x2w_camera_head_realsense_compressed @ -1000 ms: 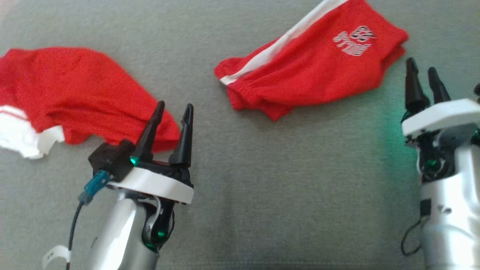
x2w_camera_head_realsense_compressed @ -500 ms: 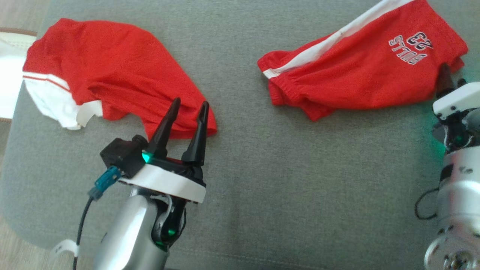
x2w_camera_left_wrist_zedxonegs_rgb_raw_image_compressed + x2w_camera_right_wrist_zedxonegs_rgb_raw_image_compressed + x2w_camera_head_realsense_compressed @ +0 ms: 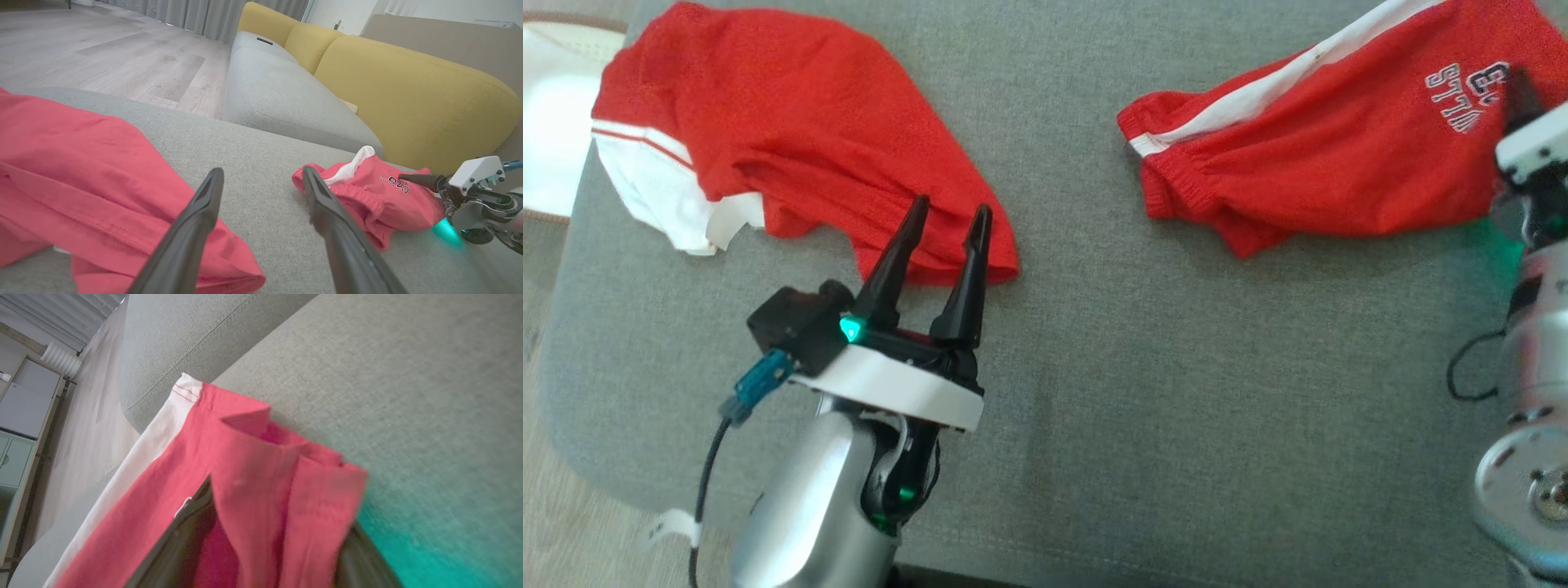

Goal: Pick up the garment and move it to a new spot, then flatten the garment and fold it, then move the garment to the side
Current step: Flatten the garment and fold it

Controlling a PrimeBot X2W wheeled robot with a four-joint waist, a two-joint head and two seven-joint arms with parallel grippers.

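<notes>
The right fingers (image 3: 1521, 82) have pushed up from beside the hem and onto the red shorts (image 3: 1323, 171) since a second back, though the head camera has swung too. The grey sofa cushion (image 3: 1143, 392) carries everything. The red shirt (image 3: 792, 139) lies under and beyond the left fingers (image 3: 953, 206), which hang spread wide, holding nothing. The shorts sit crumpled, their printed corner at the right fingers, which stand wide apart astride a raised fold without gripping it. The big risk is that closing now pinches a single layer, so the shorts lift bunched and land worse. That close view is blurred, so the fold may be thicker. A smaller worry is the left fingertips snagging the shirt's hem.
</notes>
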